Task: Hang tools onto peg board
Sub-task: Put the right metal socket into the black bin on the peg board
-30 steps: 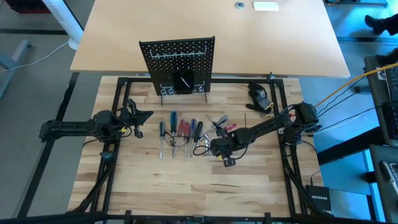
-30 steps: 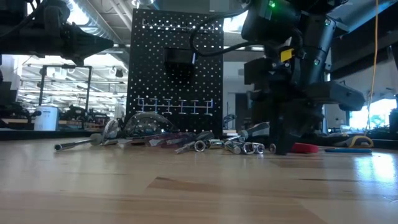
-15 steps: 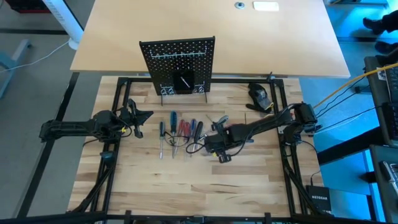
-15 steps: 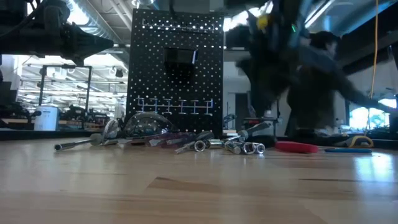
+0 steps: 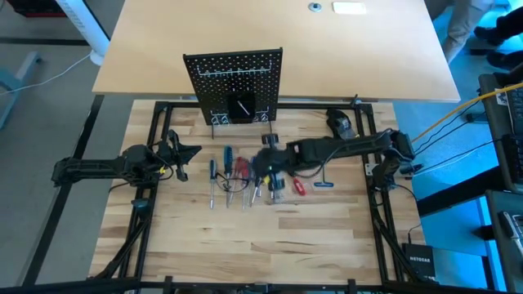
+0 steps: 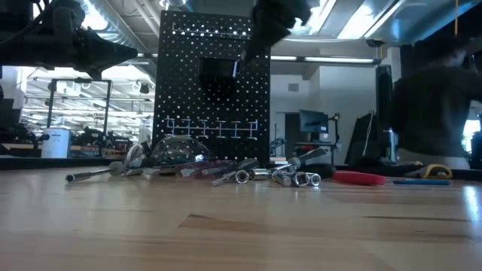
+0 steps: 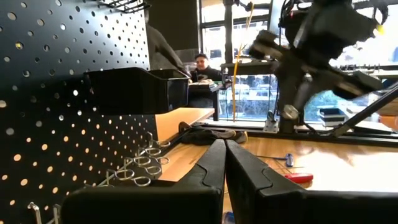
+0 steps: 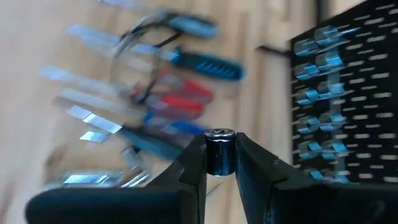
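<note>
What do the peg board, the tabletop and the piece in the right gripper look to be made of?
Peg board: probably painted sheet metal, matte black, thin, with regular punched holes.
Tabletop: wood, pale butcher-block strips with visible grain, light sheen.
Piece in the right gripper: likely metal, a small dark cylinder with a shiny rim; motion blur leaves its finish uncertain.

In the high view the right gripper (image 5: 268,160) is a motion smear over the tools (image 5: 233,173), hiding which ones lie beneath. In the right wrist view the tools (image 8: 168,87) are streaked, some still readable as screwdrivers; the small dark cylinder (image 8: 219,151) between the jaws is cut off below. In the low view the peg board (image 6: 215,90) is in frame up to its top edge.
</note>
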{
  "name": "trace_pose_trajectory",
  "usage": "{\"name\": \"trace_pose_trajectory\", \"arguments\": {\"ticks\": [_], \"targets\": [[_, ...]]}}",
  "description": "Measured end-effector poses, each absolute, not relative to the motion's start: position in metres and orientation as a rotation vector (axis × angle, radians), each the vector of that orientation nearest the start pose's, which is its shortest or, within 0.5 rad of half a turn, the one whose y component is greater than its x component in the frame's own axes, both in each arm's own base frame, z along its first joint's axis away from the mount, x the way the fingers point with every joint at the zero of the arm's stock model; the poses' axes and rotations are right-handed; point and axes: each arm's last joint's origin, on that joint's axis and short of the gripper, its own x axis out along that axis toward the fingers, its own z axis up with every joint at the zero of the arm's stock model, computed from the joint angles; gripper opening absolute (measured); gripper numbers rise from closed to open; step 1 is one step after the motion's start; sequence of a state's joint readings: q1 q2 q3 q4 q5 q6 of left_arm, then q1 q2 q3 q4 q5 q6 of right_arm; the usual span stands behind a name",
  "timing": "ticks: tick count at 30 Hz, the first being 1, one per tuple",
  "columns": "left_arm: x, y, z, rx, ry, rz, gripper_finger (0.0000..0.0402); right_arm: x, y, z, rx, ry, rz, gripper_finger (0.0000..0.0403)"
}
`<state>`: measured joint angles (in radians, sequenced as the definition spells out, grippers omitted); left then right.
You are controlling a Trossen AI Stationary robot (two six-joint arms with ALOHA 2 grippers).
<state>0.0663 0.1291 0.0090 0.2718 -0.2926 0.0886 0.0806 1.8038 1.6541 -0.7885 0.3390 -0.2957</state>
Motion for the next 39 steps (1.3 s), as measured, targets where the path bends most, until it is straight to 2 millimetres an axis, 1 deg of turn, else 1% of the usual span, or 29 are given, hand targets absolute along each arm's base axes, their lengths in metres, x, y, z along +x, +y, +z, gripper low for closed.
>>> {"name": "trace_pose_trajectory", "arguments": {"ticks": [10, 12, 15, 18, 21, 25, 28, 33, 36, 39], "targets": [[0.102, 0.015, 0.182, 0.065, -0.136, 0.365, 0.0001, 0.402, -0.028, 0.367, -0.428, 0.682, -0.268, 0.0067], [0.102, 0.015, 0.182, 0.065, -0.136, 0.364, 0.0001, 0.404, -0.039, 0.375, -0.411, 0.612, -0.309, 0.0067], [0.102, 0.015, 0.182, 0.065, -0.136, 0.364, 0.0001, 0.405, -0.055, 0.381, -0.391, 0.547, -0.358, 0.0067], [0.102, 0.015, 0.182, 0.066, -0.136, 0.364, 0.0001, 0.407, -0.073, 0.382, -0.369, 0.510, -0.388, 0.0067], [0.102, 0.015, 0.182, 0.067, -0.136, 0.365, 0.0001, 0.409, -0.087, 0.377, -0.338, 0.514, -0.425, 0.0067], [0.102, 0.015, 0.182, 0.072, -0.136, 0.365, 0.0001, 0.412, -0.101, 0.370, -0.299, 0.521, -0.462, 0.0067], [0.102, 0.015, 0.182, 0.072, -0.135, 0.365, 0.0001, 0.415, -0.105, 0.363, -0.297, 0.542, -0.465, 0.0067], [0.102, 0.015, 0.182, 0.073, -0.135, 0.365, 0.0001, 0.423, -0.106, 0.355, -0.297, 0.535, -0.466, 0.0073], [0.102, 0.015, 0.182, 0.073, -0.136, 0.365, 0.0001, 0.425, -0.107, 0.350, -0.294, 0.549, -0.477, 0.0096], [0.102, 0.015, 0.182, 0.074, -0.136, 0.365, 0.0001, 0.425, -0.107, 0.350, -0.280, 0.547, -0.501, 0.0132]]}}
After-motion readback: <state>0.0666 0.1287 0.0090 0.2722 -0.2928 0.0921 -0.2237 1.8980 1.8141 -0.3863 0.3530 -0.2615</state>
